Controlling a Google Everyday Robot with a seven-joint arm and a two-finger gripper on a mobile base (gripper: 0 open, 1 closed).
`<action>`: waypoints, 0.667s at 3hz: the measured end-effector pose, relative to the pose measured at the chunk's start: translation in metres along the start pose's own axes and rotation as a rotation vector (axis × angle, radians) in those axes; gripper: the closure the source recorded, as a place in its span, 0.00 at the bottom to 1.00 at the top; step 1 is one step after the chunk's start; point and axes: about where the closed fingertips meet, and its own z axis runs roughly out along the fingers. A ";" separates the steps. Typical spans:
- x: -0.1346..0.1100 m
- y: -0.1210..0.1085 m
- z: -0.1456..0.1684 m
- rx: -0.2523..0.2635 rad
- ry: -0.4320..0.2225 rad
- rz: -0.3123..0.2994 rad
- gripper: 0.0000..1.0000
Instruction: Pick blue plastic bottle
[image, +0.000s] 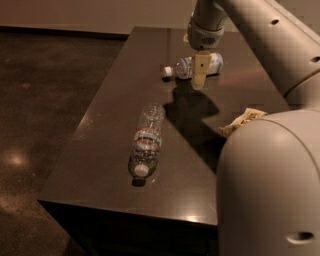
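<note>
My gripper (198, 80) hangs right at the blue plastic bottle (183, 67), which lies on its side on the table (100, 150). It is wide open.

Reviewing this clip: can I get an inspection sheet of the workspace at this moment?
Surface: dark table, slightly glossy.
Job's things: blue plastic bottle lying on its side at the far end, white cap pointing left.
Clutter: clear water bottle lying mid-table; snack bag, partly hidden by the arm.
Grippers: gripper pointing down in front of the blue plastic bottle; contact unclear.
Cables: nothing seen.
Surroundings: dark floor, pale wall.
</note>
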 end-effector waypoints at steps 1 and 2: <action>-0.001 -0.015 0.009 -0.007 0.037 -0.026 0.00; 0.001 -0.025 0.021 -0.017 0.079 -0.047 0.00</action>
